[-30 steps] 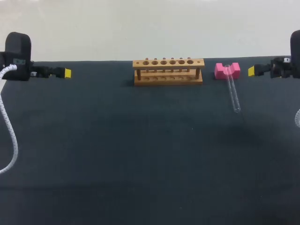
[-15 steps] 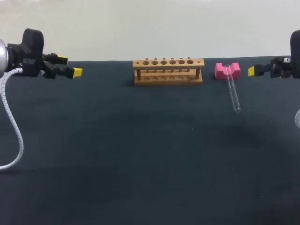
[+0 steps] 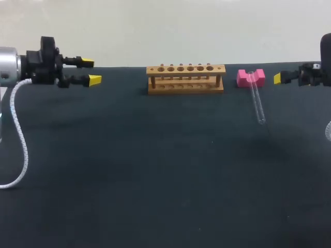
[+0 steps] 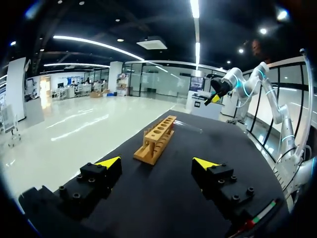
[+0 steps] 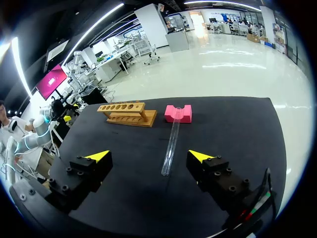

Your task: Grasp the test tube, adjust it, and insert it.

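— While neither arm holds anything, what is entered for the bench, nearest first?

— Item 1: test tube, clear glass, on the right part of the bench towards its far edge. Its rounded end is nearest and lies on the mat, and its mouth end is propped in the notch of item 2.
Item 2: pink notched block, at the far edge, near the right end of item 3.
Item 3: wooden test tube rack, at the middle of the far edge, with a row of holes on top, all vacant.
Item 4: left gripper, by the far left corner, fingers parted, empty.
Item 5: right gripper, by the far right corner, fingers parted, empty. Item 1 lies ahead of it, untouched.

— Step in hand?

— By my judgement, the grasp. Item 5 is the closer tool.

— How is it done well?

— Set one finger on each side of the glass, across its length. Take it on the raised stretch near the block, where the fingertips can pass beneath without scraping the mat. Close gently, since smooth round glass will likely roll or slip. Leave the rounded end free below the grip so it can be turned upright and entered in a hole. Lift it out of the notch before swinging towards the rack.
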`<state>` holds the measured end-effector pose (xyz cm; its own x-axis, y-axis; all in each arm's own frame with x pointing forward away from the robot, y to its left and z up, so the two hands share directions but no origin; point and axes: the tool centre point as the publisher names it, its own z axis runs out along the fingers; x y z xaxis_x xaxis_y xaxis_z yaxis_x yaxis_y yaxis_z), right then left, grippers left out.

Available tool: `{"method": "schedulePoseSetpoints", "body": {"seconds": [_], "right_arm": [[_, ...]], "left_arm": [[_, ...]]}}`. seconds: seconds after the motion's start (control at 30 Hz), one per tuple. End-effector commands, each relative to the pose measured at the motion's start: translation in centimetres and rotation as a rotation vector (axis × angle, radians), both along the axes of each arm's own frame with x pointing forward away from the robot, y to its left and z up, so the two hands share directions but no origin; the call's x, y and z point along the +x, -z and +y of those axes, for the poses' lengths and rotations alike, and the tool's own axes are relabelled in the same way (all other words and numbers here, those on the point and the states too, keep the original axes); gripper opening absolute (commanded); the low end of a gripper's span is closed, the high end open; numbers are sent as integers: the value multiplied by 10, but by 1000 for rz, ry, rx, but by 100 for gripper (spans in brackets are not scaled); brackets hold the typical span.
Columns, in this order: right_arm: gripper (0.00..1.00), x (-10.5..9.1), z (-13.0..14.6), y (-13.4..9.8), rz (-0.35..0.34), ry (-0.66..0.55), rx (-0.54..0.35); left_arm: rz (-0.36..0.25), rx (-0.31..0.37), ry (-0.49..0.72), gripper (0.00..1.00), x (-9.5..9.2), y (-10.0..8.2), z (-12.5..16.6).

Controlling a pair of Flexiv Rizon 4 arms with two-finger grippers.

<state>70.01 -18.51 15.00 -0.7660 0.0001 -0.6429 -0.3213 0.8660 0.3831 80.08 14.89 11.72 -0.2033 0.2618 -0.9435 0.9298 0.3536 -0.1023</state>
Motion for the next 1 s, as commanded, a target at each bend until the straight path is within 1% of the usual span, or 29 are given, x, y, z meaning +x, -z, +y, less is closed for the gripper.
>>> {"method": "schedulePoseSetpoints", "body": {"seconds": [0.03, 0.17, 0.47, 0.57, 0.6, 0.63, 0.7, 1.0], "right_arm": [[100, 0, 0, 0, 0, 0, 0], [100, 0, 0, 0, 0, 0, 0], [100, 0, 0, 0, 0, 0, 0], [100, 0, 0, 0, 0, 0, 0], [100, 0, 0, 0, 0, 0, 0], [100, 0, 0, 0, 0, 0, 0], [100, 0, 0, 0, 0, 0, 0], [100, 0, 0, 0, 0, 0, 0]], "left_arm": [[19, -32, 100, 100, 12, 8, -12], [13, -18, 122, 100, 13, 10, -26], [7, -17, 137, 100, 15, 11, -48], [11, -20, 147, 100, 15, 11, -50], [6, -26, 150, 100, 14, 11, -51], [-13, -28, 133, 100, 13, 11, -52], [-18, -29, 113, 100, 13, 11, -52], [-18, -29, 113, 100, 13, 11, -52]]}}
